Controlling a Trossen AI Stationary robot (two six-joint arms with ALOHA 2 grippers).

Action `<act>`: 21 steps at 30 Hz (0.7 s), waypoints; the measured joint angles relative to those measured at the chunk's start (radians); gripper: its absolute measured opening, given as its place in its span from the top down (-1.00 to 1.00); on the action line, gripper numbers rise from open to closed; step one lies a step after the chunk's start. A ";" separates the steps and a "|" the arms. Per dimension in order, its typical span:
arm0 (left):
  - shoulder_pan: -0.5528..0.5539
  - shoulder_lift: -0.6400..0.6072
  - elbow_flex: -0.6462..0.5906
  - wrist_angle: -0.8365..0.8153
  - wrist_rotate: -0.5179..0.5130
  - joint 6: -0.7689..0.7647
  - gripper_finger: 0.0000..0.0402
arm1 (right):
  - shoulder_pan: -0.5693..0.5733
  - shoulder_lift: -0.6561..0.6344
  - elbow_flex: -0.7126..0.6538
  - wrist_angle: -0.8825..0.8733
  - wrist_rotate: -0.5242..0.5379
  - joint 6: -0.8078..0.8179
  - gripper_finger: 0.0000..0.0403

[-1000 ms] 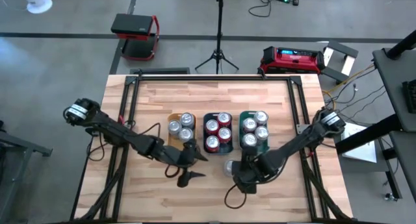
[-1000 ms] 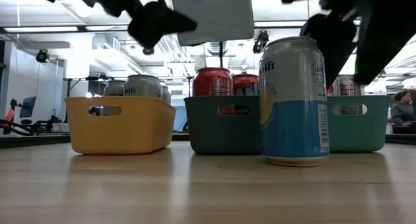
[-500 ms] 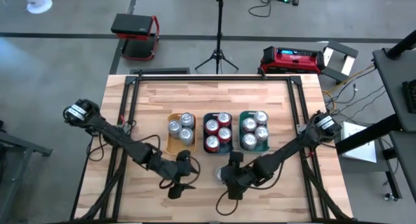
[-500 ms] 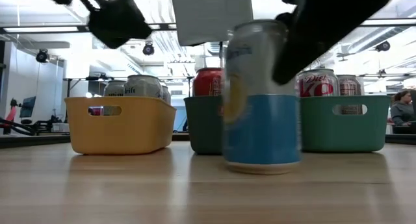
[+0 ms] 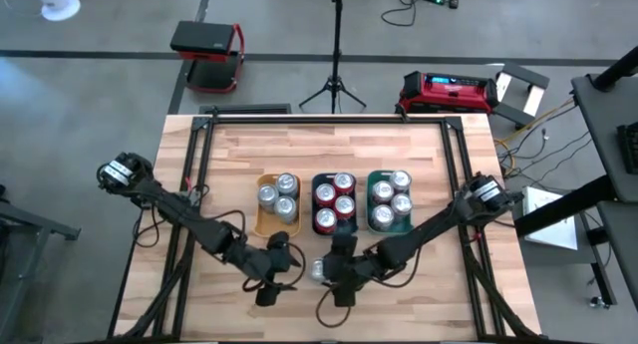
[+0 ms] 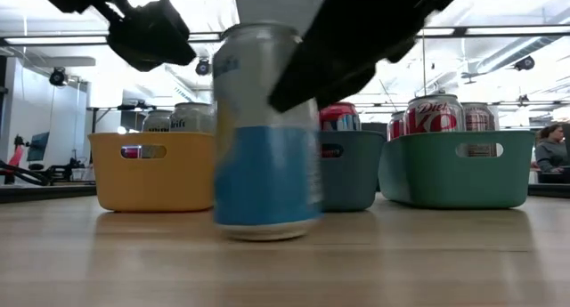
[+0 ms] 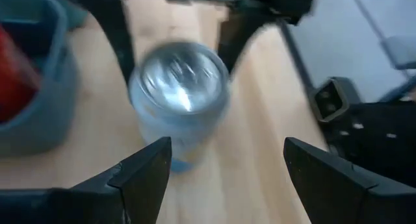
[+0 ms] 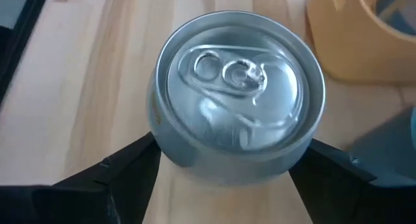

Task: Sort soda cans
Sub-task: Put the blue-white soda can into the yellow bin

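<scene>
A silver and blue soda can [image 6: 267, 138] stands upright on the wooden table [image 5: 419, 145], in front of the trays. My right gripper [image 8: 227, 175] is shut on it. My left gripper [image 7: 224, 172] hovers open just left of the can [image 7: 179, 97], with nothing between its fingers. More soda cans stand in the yellow tray [image 5: 261, 216], the dark middle tray [image 5: 335, 227] and the green tray [image 5: 408, 222]. My right gripper pinches the can's side wall below the top rim [image 8: 162, 143] between its two fingers [image 8: 123, 175], one on each opposite side. The fingers come slanting down from the table's right. The can stays upright, its bottom [image 6: 267, 231] at the table top.
The three trays stand in a row across the table's middle. Black frame rails [image 5: 194, 155] run along the left, right and far sides. Bare wood lies toward the near edge [image 5: 419, 304] and far behind the trays.
My right gripper has carried the can, still upright, toward the table's left and a little toward the near edge, from in front of the middle tray's right edge to in front of its left edge. My left gripper has moved toward the near edge and stays open.
</scene>
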 joint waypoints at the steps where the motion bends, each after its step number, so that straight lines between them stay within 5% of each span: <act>1: 0.002 0.000 0.000 -0.001 -0.011 0.005 -0.40 | -0.004 0.011 0.000 0.022 0.002 -0.019 -0.52; 12: 0.017 -0.003 0.014 -0.079 -0.037 0.010 -0.40 | -0.010 0.064 0.000 0.214 0.055 -0.091 -0.61; 21: 0.017 0.004 0.228 -0.450 -0.028 0.010 -0.40 | 0.023 0.017 0.000 0.128 0.060 -0.033 -0.81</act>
